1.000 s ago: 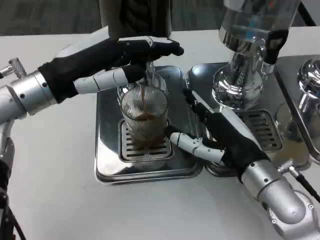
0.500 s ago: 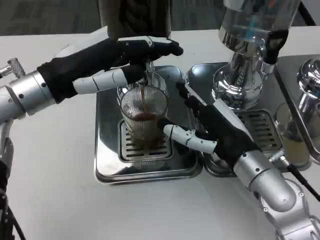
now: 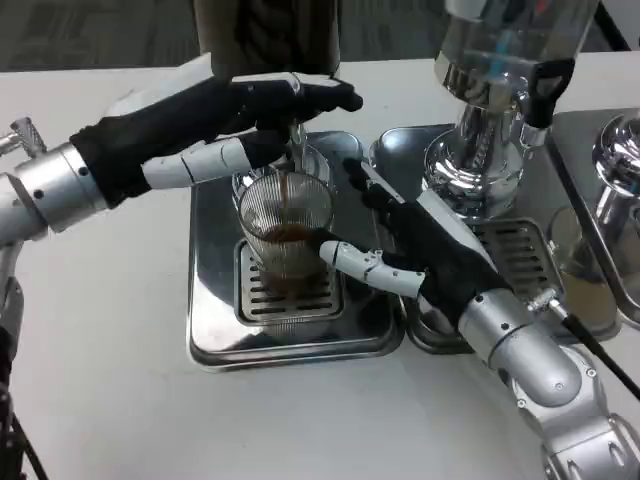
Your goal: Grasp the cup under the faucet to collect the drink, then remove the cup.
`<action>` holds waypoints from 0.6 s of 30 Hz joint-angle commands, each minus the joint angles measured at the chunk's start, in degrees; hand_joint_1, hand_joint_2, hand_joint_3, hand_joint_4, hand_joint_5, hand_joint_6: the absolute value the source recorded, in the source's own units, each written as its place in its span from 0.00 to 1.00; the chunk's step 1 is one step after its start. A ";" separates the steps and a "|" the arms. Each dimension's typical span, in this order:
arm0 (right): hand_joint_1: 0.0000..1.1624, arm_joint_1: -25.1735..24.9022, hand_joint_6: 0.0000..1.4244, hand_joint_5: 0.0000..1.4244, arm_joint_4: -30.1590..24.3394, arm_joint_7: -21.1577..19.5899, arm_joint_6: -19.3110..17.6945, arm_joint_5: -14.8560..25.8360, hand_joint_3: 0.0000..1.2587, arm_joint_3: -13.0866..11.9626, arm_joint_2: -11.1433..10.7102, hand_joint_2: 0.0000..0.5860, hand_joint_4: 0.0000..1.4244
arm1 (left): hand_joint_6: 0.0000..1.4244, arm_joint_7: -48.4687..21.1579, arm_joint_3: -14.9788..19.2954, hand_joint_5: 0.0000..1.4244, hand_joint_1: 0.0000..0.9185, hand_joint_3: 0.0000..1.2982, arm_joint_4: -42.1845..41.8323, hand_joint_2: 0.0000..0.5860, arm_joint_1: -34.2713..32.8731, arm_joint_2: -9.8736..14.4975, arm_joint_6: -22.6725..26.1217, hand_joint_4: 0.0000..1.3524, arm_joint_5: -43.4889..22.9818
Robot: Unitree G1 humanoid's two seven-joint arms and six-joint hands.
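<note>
A ribbed glass cup (image 3: 287,238) stands on the grate of the left drip tray (image 3: 215,300), under the faucet (image 3: 297,135). A thin brown stream falls into it, and brown drink fills its lower part. My left hand (image 3: 215,125) reaches over the faucet from the left, with its fingers across the top of the lever and its thumb below. My right hand (image 3: 420,250) lies at the cup's right side with its fingers spread. Its thumb tip touches the cup's wall, and its upper fingers stand beside the rim, not closed round it.
A dark dispenser body (image 3: 265,35) rises behind the left tray. To the right stands a second chrome dispenser (image 3: 490,130) on its own drip tray (image 3: 520,260), and a third chrome fitting (image 3: 615,170) is at the far right. White table (image 3: 100,330) lies to the left and front.
My right hand has moved left and forward to the cup, and its thumb now reaches the cup's wall. The drink level has risen slightly. My left hand stays on the faucet.
</note>
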 commanded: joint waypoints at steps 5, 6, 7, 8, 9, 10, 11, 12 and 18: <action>0.45 -2.22 0.00 0.00 2.85 -0.10 -1.80 1.09 0.00 0.32 0.71 0.43 0.00 | 0.10 -0.07 1.02 0.08 0.00 0.19 -0.67 0.20 2.66 0.62 1.30 0.08 -0.58; 0.45 -2.28 0.00 0.00 2.96 -0.12 -1.88 1.12 0.00 0.32 0.74 0.43 0.00 | 0.10 -0.03 1.56 0.08 0.00 0.19 -0.69 0.20 2.89 0.43 1.63 0.08 -1.23; 0.45 -2.34 0.00 0.00 3.08 -0.14 -1.95 1.15 0.00 0.31 0.78 0.43 0.00 | 0.10 -0.02 2.18 0.08 0.00 0.19 -0.72 0.20 3.12 0.21 2.09 0.08 -2.06; 0.45 -2.39 0.00 0.00 3.18 -0.14 -2.03 1.16 0.00 0.31 0.81 0.43 0.00 | 0.10 -0.08 2.65 0.08 0.00 0.19 -0.82 0.20 3.30 0.05 2.44 0.08 -2.63; 0.45 -2.50 0.00 0.00 3.41 -0.16 -2.14 1.16 0.00 0.31 0.85 0.43 0.00 | 0.10 -0.11 3.40 0.08 0.00 0.19 -0.76 0.20 3.41 -0.22 3.10 0.08 -3.60; 0.45 -2.51 0.00 0.00 3.45 -0.16 -2.19 1.15 0.00 0.32 0.88 0.43 0.00 | 0.11 -0.25 4.06 0.08 0.00 0.19 -0.78 0.21 3.49 -0.41 3.89 0.08 -4.50; 0.45 -2.50 0.00 0.00 3.50 -0.15 -2.23 1.17 0.00 0.32 0.92 0.43 0.00 | 0.11 -0.40 4.49 0.08 0.00 0.19 -0.87 0.21 3.57 -0.52 4.46 0.08 -5.07; 0.45 -2.52 0.00 0.00 3.61 -0.14 -2.27 1.20 0.00 0.32 0.96 0.44 0.00 | 0.11 -0.51 4.89 0.08 0.00 0.18 -0.91 0.21 3.57 -0.61 5.08 0.08 -5.55; 0.45 -2.41 0.00 0.00 3.64 -0.14 -2.27 1.20 0.00 0.40 1.22 0.45 0.00 | 0.12 -1.88 6.93 0.09 0.00 0.18 -0.43 0.21 3.14 -1.05 10.46 0.08 -7.99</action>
